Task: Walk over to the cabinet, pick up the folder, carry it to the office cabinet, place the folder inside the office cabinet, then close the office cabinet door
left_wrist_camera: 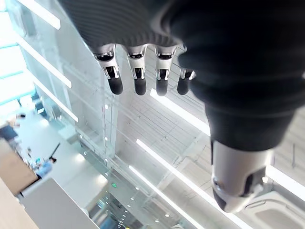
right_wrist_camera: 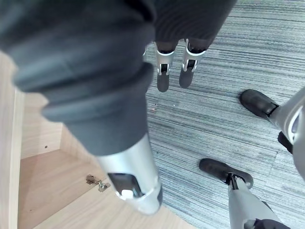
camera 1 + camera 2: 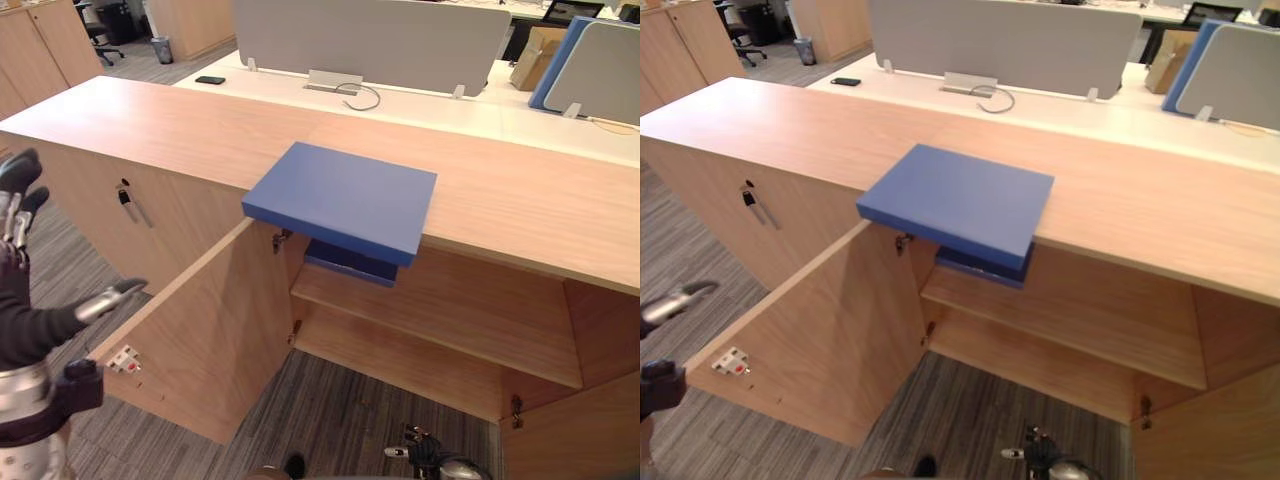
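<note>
On the cabinet (image 3: 150,130) top, at the front edge: folder (image 3: 345,195). Blue, thick, closed, lying flat. Its near corner and part of its front overhang the open compartment. Neither hand touches it.

Beneath the overhang, on the upper shelf (image 3: 470,310): second blue item (image 3: 350,262), darker and partly hidden by the folder. Its kind cannot be told.

Doors: left door (image 3: 200,320) swung wide toward the robot. Right door (image 3: 580,430) also open, at the lower right. Key (image 3: 125,195) in the lock of the closed front further left.

Left hand (image 3: 18,230): raised at the far left, well apart from the folder. Fingers straight, thumb held away from them, empty.

Right hand (image 2: 163,67): low over the carpet (image 3: 350,410), below the compartment. Fingers hanging loose, nothing in them.

Behind the cabinet: desk (image 3: 430,110) with a phone (image 3: 210,80).

Handling, by judgement:
- Rigid board covers that should keep their shape when lifted.
- Weight is probably moderate, depending on contents that cannot be seen.
- The surface looks smooth and matte, so it may slide on the wood or slip from a pinch.
- Not fragile, though the covers might gape if it is carried by one edge.
- Best hold is the overhanging front edge, with fingers under and thumb on top.
- The other hand can support a side edge.
</note>
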